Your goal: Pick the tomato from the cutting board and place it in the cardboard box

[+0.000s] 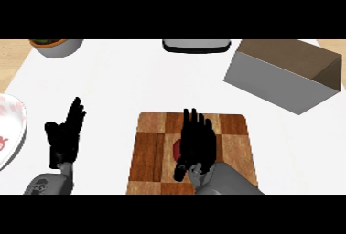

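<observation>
A wooden checkered cutting board (pixel 148 151) lies on the white counter at the lower middle. The red tomato (pixel 175 147) rests on it, mostly hidden; only a red sliver shows at the left edge of my right hand (pixel 196 139). That hand hovers over the tomato with its fingers straight, pointing away from me. The cardboard box (pixel 283 73), grey outside and brown inside, stands tilted at the upper right, its opening facing up. My left hand (pixel 65 132) hovers open above the counter left of the board, fingers up.
A white plate with red marks (pixel 10 123) sits at the left edge. A grey pot holding a plant (pixel 56 46) stands at the back left. A dark and white appliance (pixel 196 45) is at the back middle.
</observation>
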Controlling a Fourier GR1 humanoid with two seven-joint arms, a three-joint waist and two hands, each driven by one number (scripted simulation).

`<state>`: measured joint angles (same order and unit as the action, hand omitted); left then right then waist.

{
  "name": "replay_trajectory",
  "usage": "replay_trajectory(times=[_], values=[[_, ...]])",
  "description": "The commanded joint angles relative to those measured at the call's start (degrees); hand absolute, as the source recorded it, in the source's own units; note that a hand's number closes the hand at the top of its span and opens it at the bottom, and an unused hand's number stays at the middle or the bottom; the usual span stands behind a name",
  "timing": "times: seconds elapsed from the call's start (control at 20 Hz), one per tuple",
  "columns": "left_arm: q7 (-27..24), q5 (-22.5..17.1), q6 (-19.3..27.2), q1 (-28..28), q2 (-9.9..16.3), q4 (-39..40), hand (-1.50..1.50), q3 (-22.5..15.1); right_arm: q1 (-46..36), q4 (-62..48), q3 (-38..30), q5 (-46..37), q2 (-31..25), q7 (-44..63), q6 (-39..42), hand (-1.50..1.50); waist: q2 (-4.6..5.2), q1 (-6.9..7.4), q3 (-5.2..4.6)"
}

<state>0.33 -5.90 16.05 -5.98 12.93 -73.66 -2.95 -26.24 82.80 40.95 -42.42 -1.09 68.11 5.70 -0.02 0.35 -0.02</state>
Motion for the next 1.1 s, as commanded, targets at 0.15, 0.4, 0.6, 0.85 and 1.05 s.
replay_trajectory(times=[0.15, 0.4, 0.6, 0.85, 1.05], values=[[-0.97, 2.09, 2.44, -1.63, -3.06, 2.44, 0.0, -0.58, -0.38, -1.95, 2.11, -0.16, 1.03, 9.88, -3.75, -1.5, 0.0, -0.23, 0.0], [0.8, 1.23, -0.21, 1.81, -2.01, -2.46, 0.0, -1.13, -3.27, -10.61, -3.41, 0.3, 1.04, 2.66, -5.34, -1.5, 0.1, 0.45, 0.02], [-2.22, 2.25, 0.32, -1.87, -3.56, 3.53, 0.0, -0.06, -1.3, -11.18, 2.74, 1.76, 1.05, 4.31, -8.46, 1.5, 0.14, 0.13, 0.01], [1.2, 2.26, -1.02, -1.2, -0.83, -0.18, 0.0, 2.18, -1.87, -5.24, -0.85, -6.2, 1.05, -1.1, -3.53, 1.5, -0.07, -0.37, 0.02], [2.88, 1.67, -1.92, -1.68, -1.07, -1.75, 0.0, 2.94, -3.5, -12.83, -0.55, -6.14, 1.06, -4.95, -9.01, 1.5, 0.01, -0.09, 0.03]])
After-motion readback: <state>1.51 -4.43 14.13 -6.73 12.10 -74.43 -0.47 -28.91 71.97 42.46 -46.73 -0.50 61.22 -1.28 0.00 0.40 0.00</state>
